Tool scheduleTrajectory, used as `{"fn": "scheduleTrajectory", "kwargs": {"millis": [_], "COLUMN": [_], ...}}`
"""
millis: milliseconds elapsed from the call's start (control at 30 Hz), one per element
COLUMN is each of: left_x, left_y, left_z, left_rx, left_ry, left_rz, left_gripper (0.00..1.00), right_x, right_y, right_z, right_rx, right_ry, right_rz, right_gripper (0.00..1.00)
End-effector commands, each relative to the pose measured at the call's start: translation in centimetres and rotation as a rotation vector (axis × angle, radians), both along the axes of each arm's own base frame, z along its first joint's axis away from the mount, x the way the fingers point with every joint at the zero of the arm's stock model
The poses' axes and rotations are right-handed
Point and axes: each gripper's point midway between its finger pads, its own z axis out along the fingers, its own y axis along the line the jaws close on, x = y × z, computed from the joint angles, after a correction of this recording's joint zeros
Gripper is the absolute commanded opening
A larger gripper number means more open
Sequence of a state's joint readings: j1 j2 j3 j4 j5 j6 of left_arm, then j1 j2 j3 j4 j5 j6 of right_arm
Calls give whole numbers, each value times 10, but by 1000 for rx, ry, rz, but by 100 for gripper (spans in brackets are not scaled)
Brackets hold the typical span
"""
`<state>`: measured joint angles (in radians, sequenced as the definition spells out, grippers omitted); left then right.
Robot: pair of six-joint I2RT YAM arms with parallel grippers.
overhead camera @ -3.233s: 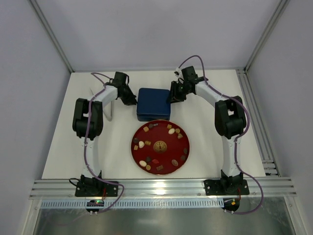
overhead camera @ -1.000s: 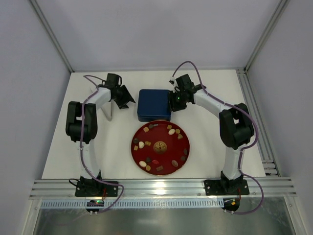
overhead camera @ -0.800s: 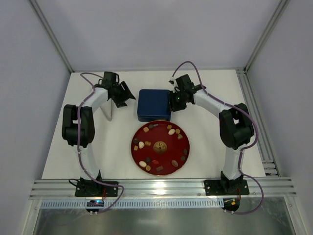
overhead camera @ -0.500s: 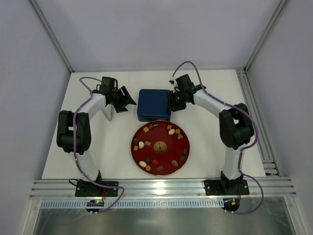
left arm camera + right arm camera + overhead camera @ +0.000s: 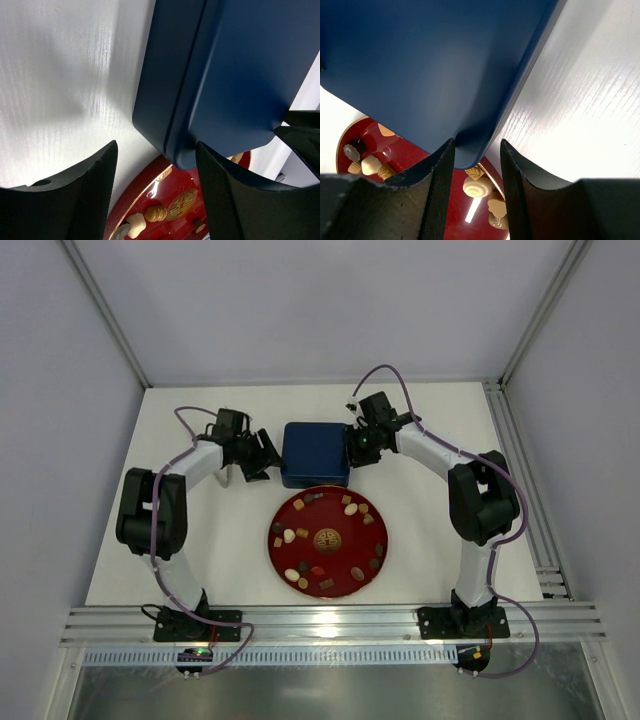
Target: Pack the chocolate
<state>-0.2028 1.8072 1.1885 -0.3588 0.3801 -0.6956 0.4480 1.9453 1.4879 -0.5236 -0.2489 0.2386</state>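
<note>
Right hand [image 5: 476, 150] astride box [image 5: 420, 65] corner; chocolate [image 5: 476, 187] on plate [image 5: 414, 156] just past fingertips

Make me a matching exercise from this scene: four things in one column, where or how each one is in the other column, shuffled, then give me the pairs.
Column one:
1 blue box
2 red plate
3 chocolates
4 left gripper

Column two:
A open, at the box's left side
B scattered on the plate
C lid on, just beyond the plate
D round, on the near side of the box

Pairs: 1-C; 2-D; 3-B; 4-A
</note>
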Motion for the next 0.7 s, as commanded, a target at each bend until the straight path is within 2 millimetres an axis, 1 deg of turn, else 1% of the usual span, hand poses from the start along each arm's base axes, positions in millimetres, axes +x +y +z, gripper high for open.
{"fn": "scheduleTrajectory", "kwargs": {"millis": [0, 167, 233, 333, 400, 533, 600, 633, 667], "left_x": [2, -10, -16, -25, -29, -34, -36, -37, -39], "left_y": [1, 10, 13, 15, 18, 20, 20, 20, 21], "left_z": [8, -13, -22, -33, -40, -50, -53, -55, -58], "left_rx": [10, 83, 122, 179, 205, 242, 259, 265, 269], "left_ry": [-44, 36, 67, 105, 128, 157, 166, 172, 182], "left_rz": [-1, 27, 30, 28, 34, 37, 35, 35, 34], "left_gripper": [62, 56, 55, 53, 52, 50, 50, 50, 50], "right_x": [4, 4, 2, -1, -1, -7, -8, -12, -13], "right_y": [-1, -3, -4, -11, -11, -17, -17, -19, -20], "right_z": [1, -4, -7, -17, -18, -29, -31, -37, -38], "right_rx": [-15, -28, -33, -63, -64, -85, -84, -89, -85], "right_ry": [-27, -20, -12, -4, -8, 8, 3, 14, 17], "right_rz": [-10, -14, -14, -27, -27, -36, -41, -42, -44], "right_gripper": [43, 43, 43, 43, 43, 43, 43, 42, 40]}}
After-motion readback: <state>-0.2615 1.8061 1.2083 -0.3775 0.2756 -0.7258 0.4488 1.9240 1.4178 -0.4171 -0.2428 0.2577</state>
